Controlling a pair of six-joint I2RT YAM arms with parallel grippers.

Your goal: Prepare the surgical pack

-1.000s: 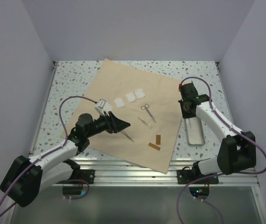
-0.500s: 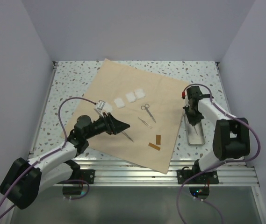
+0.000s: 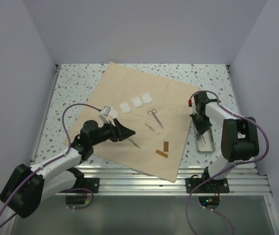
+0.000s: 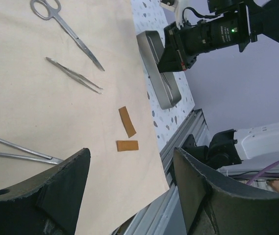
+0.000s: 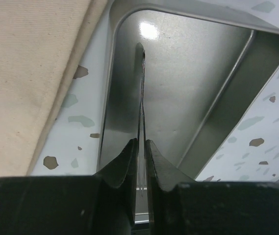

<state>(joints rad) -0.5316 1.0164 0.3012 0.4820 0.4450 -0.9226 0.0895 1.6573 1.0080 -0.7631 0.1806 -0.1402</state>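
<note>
Surgical pack [image 3: 129, 83]: a wide tan cloth, spread flat on the speckled table [image 3: 70, 83], one corner toward the far wall.
On the cloth: four white gauze squares [image 3: 137, 102] in a row, scissors [image 4: 70, 32], tweezers [image 4: 74, 75], forceps [image 4: 12, 147] and two small brown strips [image 4: 127, 121].
Left gripper [image 3: 129, 133]: jaws wide apart and holding nothing, well above the near-left part of the cloth, with the forceps below it.
Metal tray [image 5: 227, 98]: on the table, just beside the right edge of the cloth.
Right gripper [image 5: 141, 144]: it points down into the tray, jaws almost together, with a thin steel instrument [image 5: 141, 93] between them. I cannot tell if they press on it.
</note>
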